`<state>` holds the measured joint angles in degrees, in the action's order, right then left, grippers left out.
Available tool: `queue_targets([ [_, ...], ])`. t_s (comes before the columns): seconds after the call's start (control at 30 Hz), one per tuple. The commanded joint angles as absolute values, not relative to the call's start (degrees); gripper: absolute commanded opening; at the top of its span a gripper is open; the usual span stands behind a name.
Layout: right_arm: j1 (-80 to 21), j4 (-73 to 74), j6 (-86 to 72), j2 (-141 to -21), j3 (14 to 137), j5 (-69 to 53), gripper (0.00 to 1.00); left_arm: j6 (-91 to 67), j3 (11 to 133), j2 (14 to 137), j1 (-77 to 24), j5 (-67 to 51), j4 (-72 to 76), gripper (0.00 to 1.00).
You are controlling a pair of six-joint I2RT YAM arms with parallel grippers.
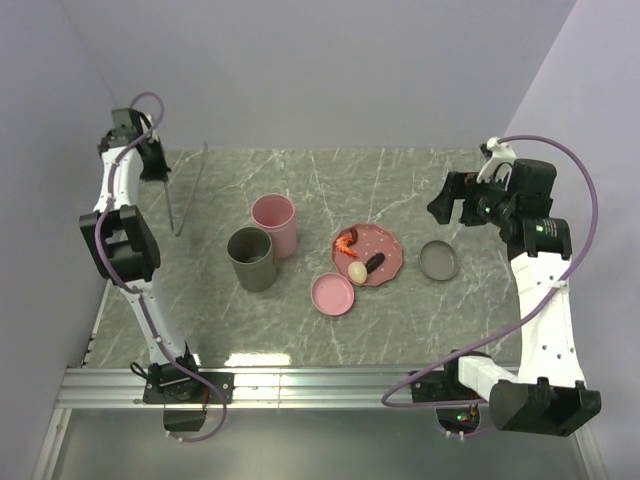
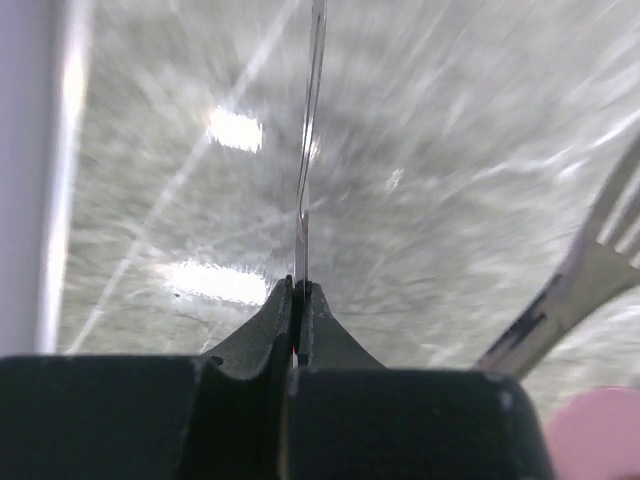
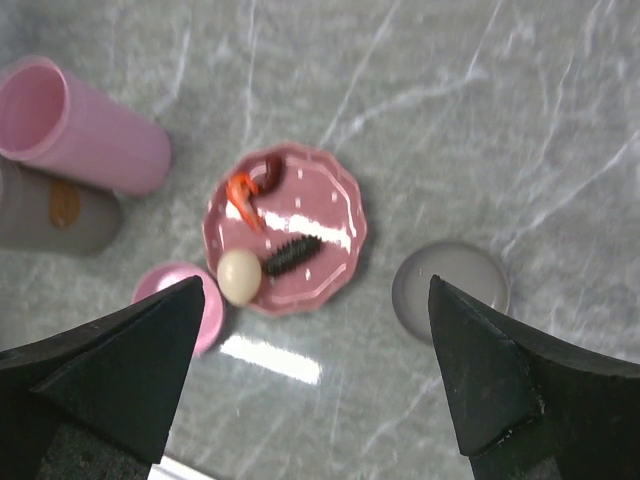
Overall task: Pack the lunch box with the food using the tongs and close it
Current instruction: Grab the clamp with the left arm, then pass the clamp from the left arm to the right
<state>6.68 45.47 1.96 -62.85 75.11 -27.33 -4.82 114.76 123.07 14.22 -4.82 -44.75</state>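
Note:
The tongs (image 1: 181,228) are held over the far left of the table as a slim grey V. My left gripper (image 1: 160,170) is shut on one thin arm (image 2: 305,150), which runs straight up from the jaws (image 2: 298,283). A fork-like metal tip (image 2: 595,265) shows to its right. The food sits on the pink speckled plate (image 1: 388,250): shrimp (image 3: 241,195), cream egg (image 3: 239,276) and dark sausage (image 3: 291,254). The lunch box stands as a pink tub (image 1: 273,225) and a grey tub (image 1: 250,258), both open. My right gripper (image 3: 316,282) hangs open high above the table, empty.
A pink lid (image 1: 332,294) lies in front of the plate and a grey lid (image 1: 439,260) to its right. The side walls stand close to both arms. The metal rail (image 1: 320,385) runs along the near edge.

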Motion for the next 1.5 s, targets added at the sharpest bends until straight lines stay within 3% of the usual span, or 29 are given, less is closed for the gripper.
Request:
queue_targets([
  [0.0, 6.9, 36.2, -2.9, -59.7, 76.9, -26.5, 1.00, -10.2, 121.9, 114.9, 14.0, -8.4, -47.1, 0.00],
  [0.13, 6.9, 34.2, -3.3, -59.7, 78.7, -28.4, 1.00, -15.6, 121.0, 108.1, 13.7, -12.5, -44.0, 0.00],
  [0.2, 6.9, 35.5, -2.9, -61.5, 81.0, -31.2, 1.00, -17.6, 116.7, 105.2, 13.8, -24.3, -40.5, 0.00],
  [0.37, 6.8, 33.1, -6.0, -63.4, 81.2, -48.5, 1.00, -30.7, 102.5, 95.9, 13.2, -47.1, -19.3, 0.00],
  [0.6, 2.9, 9.1, -24.9, -64.3, 74.6, -61.1, 1.00, -60.3, 89.8, 90.4, 7.1, -60.8, 19.6, 0.00],
  [0.8, -6.1, -16.7, -39.2, -64.7, 68.5, -59.5, 1.00, -83.4, 81.0, 88.6, 0.3, -60.3, 56.2, 0.00],
  [0.9, -10.9, -26.5, -45.4, -67.3, 66.8, -59.2, 1.00, -92.4, 78.1, 89.2, -1.8, -56.2, 66.2, 0.00],
  [1.07, -17.4, -45.0, -58.3, -74.1, 63.6, -57.0, 1.00, -97.3, 75.6, 88.9, -3.8, -52.6, 72.2, 0.00],
  [1.47, -29.6, -51.1, -54.7, -85.7, 70.1, -54.4, 1.00, -101.1, 75.0, 91.4, -9.0, -49.5, 67.8, 0.00],
])
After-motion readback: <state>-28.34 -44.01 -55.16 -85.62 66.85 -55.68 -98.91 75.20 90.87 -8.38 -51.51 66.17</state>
